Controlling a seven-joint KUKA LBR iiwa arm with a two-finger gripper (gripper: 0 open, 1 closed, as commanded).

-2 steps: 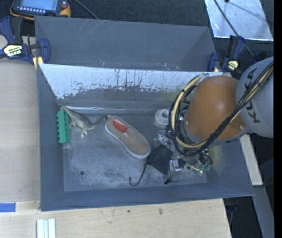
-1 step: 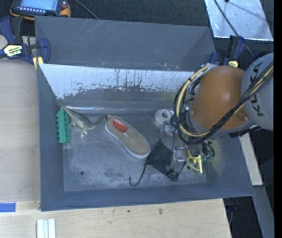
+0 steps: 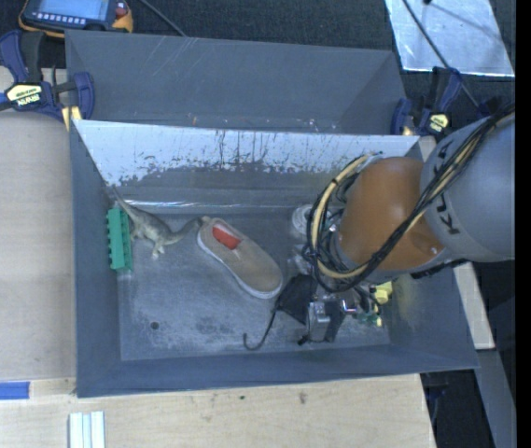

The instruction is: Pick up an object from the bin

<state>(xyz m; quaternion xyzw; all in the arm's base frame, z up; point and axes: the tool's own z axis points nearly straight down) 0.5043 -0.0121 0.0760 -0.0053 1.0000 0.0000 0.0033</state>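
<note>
**Gripper [image 3: 326, 317] low in the front right corner of the bin [image 3: 95, 278], next to a black piece with a cord [image 3: 293, 299].**

The black piece lies on the floor just left of the gripper, by the toe of a beige slipper [image 3: 246, 261]. Its thin cord trails down and left toward the front wall. The slipper's long axis runs from upper left to lower right, with the red-lined opening at the far end and the toe toward the gripper. The front and right walls are close to the gripper, and bare floor opens to the left. A green block [image 3: 118, 239] and a toy dinosaur [image 3: 156, 232] lie near the left wall, close together. I cannot tell whether the gripper is spread or closed.
</note>
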